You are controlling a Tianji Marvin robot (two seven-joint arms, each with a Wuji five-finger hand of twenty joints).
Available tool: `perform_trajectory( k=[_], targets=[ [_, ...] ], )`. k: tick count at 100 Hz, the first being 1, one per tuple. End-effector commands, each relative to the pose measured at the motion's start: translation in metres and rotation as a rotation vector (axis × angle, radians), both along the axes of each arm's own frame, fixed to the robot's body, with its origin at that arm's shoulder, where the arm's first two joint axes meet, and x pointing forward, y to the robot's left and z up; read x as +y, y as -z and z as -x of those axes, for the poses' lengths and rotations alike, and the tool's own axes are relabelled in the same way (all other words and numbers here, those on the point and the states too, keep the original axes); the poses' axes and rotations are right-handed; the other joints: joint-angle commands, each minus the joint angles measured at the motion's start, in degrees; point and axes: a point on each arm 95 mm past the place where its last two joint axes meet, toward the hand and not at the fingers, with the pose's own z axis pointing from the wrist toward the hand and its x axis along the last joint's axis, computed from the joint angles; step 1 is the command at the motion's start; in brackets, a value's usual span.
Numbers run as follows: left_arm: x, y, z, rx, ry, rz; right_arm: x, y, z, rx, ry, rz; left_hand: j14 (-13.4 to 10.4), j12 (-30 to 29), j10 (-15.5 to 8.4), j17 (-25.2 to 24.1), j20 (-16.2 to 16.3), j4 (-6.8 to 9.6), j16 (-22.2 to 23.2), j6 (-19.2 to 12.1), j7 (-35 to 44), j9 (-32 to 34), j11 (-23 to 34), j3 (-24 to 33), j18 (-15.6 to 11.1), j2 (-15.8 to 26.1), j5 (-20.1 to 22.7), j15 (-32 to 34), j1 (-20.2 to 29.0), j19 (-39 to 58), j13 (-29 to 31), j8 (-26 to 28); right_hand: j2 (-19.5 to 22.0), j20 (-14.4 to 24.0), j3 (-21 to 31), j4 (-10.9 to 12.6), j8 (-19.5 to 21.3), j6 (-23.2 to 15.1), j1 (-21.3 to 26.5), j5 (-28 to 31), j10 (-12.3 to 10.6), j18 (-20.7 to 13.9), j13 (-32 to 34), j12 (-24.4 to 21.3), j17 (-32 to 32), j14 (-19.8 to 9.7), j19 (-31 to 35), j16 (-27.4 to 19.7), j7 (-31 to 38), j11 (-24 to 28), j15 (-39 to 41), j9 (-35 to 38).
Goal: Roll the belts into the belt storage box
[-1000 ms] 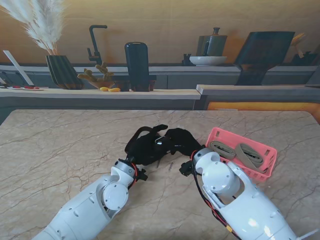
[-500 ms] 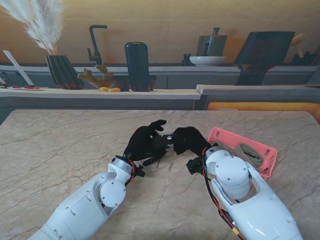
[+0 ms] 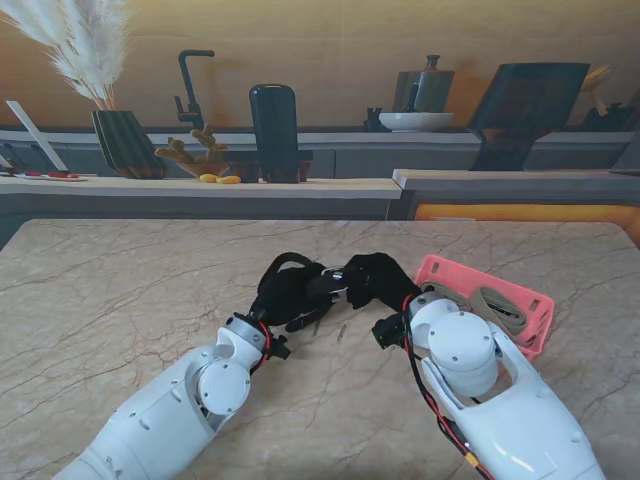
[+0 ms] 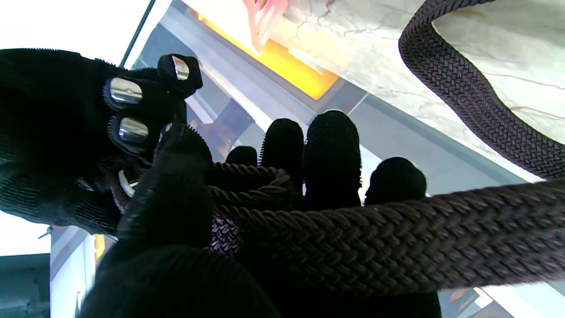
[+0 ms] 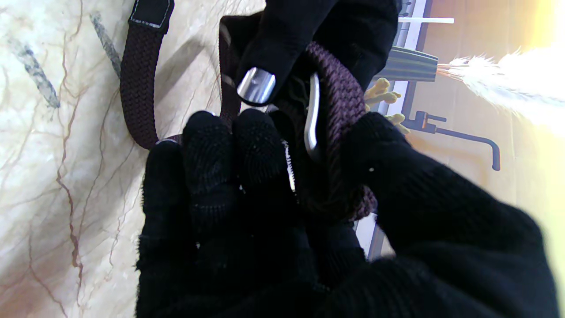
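curling tighter than before, both robot hands (image 3: 330, 285) clamped on the dark belt (image 4: 397, 238)

The dark braided belt (image 4: 397, 247) is lifted off the table, its partly rolled end with a silver buckle (image 5: 312, 112) bunched mid-table, the free tail looping down onto the marble. The pink belt storage box (image 3: 520, 300), right of it, holds what appear to be two grey rolled belts (image 3: 490, 300).
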Motion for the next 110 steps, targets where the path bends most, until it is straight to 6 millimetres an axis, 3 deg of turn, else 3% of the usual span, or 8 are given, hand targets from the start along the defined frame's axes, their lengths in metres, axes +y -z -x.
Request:
perform_trajectory(
  k=[1,16,25,49,58,84,99,110],
  targets=[
    [-0.001,-0.002,0.0,-0.006,0.006,-0.005,0.004,0.004,0.001,-0.007,0.002,0.009,-2.66,3.56,-2.11,3.31,-0.1,0.87,0.61,0.96,4.53,4.05,6.02,-2.16,1.49,9.98,-0.16,5.23,8.04,7.44,4.38,2.01,1.43,-0.12,0.18,0.51,-0.34,-8.58,2.84,2.47,1.16,-1.62,0.77,-1.3,0.18,-2.99,2.38,-0.94,4.96,-1.41,-1.31,-1.14],
    [-0.002,-0.001,0.001,0.012,0.009,-0.028,0.005,0.009,0.0,-0.047,-0.001,0.068,-3.87,8.67,-2.02,7.11,0.48,0.76,1.93,3.28,6.41,5.52,10.39,-2.94,2.72,10.99,-1.58,10.24,9.56,12.28,7.82,6.68,-0.9,0.09,4.19,5.22,10.34,-4.81,-17.38,5.79,1.91,-0.15,-2.53,-4.33,-1.56,-2.15,1.35,-3.59,-12.18,-4.73,-5.27,-4.25],
    [-0.002,-0.001,0.001,0.014,0.005,-0.032,0.006,0.012,0.0,-0.052,-0.013,0.07,-4.07,9.07,-2.0,7.63,0.36,0.81,1.92,3.53,6.44,5.68,10.57,-2.89,2.95,10.84,-1.49,10.49,9.79,12.56,8.16,7.02,-0.83,0.14,-1.15,5.75,12.11,-3.95,-19.21,5.43,2.36,0.6,-3.56,-4.66,-2.36,-1.88,0.88,-3.98,-14.7,-5.45,-6.32,-5.38],
    [-0.004,0.0,0.002,0.026,0.005,-0.039,0.012,0.015,0.0,-0.056,-0.079,0.098,-3.66,9.4,-1.54,8.08,0.01,0.94,1.71,4.06,6.13,6.0,10.28,-2.81,3.48,10.48,-1.06,10.38,10.01,12.62,8.46,7.24,-5.03,0.4,1.21,5.08,12.47,-5.13,-13.03,5.71,1.4,0.87,-3.53,-5.31,-2.48,-2.36,0.15,-4.59,-15.61,-6.4,-7.78,-5.18],
    [-0.005,0.0,0.002,0.028,0.004,-0.04,0.015,0.015,0.0,-0.049,-0.092,0.106,-3.68,9.46,-1.53,8.1,-0.11,0.97,1.65,4.06,6.05,5.99,10.18,-2.78,3.56,10.46,-1.05,10.33,10.02,12.61,8.52,7.28,-6.79,0.58,3.84,-0.16,3.62,-5.89,-8.75,3.48,1.37,0.92,-2.59,-5.65,-1.92,-2.39,-0.12,-4.69,-6.87,-6.57,-7.73,-4.01],
    [-0.005,-0.002,0.004,0.024,0.006,-0.019,0.023,0.018,-0.004,-0.019,-0.075,0.104,-3.53,9.3,-1.81,7.99,-0.62,1.4,1.26,3.03,5.09,6.3,9.39,-2.78,3.29,9.52,-0.27,9.7,9.13,12.48,8.45,6.21,-3.34,0.03,6.48,0.64,-4.32,-8.01,3.88,4.33,0.88,0.43,1.64,-6.63,0.7,-2.1,1.24,-5.02,4.64,-6.71,-6.79,1.02],
    [-0.002,-0.003,0.003,-0.006,-0.009,0.015,0.018,0.013,-0.003,0.02,-0.031,0.025,-0.85,5.02,-2.47,-1.43,-0.38,-1.61,1.82,0.29,-3.11,-2.31,2.16,20.6,0.08,-4.34,-4.99,-1.79,-10.95,2.44,-0.98,4.54,-2.47,0.07,7.64,0.11,-3.08,-9.83,4.1,4.51,0.82,-0.94,0.98,-5.74,0.44,-2.5,2.25,-4.09,6.13,-5.51,-5.09,0.92],
    [0.003,-0.003,0.002,-0.025,-0.029,0.015,0.011,0.005,0.0,0.054,0.022,-0.069,-0.25,0.3,-1.72,-11.25,-1.43,0.29,1.4,0.61,-13.13,-12.96,-7.74,28.99,-0.8,-6.08,-11.33,-11.77,-22.3,-8.64,-11.8,4.87,-2.29,0.37,7.41,0.08,-2.37,-11.27,4.06,4.47,0.93,-2.02,0.03,-5.41,-0.42,-2.85,2.91,-3.14,6.36,-4.49,-3.44,0.53]
  ],
)
